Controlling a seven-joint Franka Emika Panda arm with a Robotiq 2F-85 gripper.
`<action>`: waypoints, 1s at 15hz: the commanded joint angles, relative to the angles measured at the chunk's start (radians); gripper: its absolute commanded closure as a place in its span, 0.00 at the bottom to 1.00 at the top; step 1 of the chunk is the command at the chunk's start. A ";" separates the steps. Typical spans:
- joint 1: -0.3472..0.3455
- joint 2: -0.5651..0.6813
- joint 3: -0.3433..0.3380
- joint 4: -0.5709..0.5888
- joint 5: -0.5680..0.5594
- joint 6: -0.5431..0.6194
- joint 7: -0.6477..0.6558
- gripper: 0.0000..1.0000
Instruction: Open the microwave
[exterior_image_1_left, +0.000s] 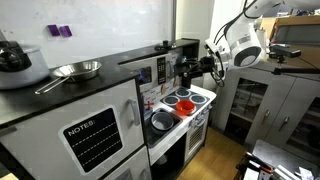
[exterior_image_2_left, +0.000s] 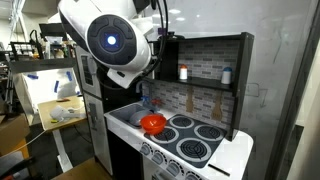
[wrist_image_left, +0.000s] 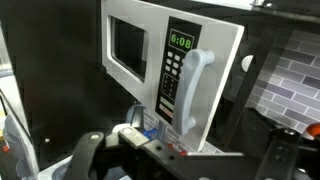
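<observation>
The microwave (wrist_image_left: 135, 50) fills the wrist view: a silver-white framed door with a dark window, a button panel with a green display, and a pale upright handle (wrist_image_left: 196, 90) at its right edge. The door faces the camera at an angle, and it is ajar. My gripper (wrist_image_left: 185, 160) is open, with its dark fingers spread wide low in the frame, just in front of and below the handle, holding nothing. In an exterior view the gripper (exterior_image_1_left: 186, 68) sits right at the microwave (exterior_image_1_left: 160, 70) under the dark upper shelf. In the remaining exterior view the arm hides both.
A toy stove top (exterior_image_2_left: 215, 150) with dark burners and a red bowl (exterior_image_2_left: 152, 123) lies below the microwave. A white door with a black NOTES board (exterior_image_1_left: 95, 135) is nearby. A pan (exterior_image_1_left: 78, 70) and a pot (exterior_image_1_left: 15, 62) sit on the dark counter. A brick-pattern backsplash (wrist_image_left: 295, 70) lies behind.
</observation>
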 joint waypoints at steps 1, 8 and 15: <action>-0.006 0.038 0.006 0.046 0.022 -0.007 -0.024 0.00; 0.006 0.120 0.024 0.172 -0.017 -0.095 -0.003 0.00; -0.003 0.207 0.024 0.263 -0.160 -0.333 0.071 0.00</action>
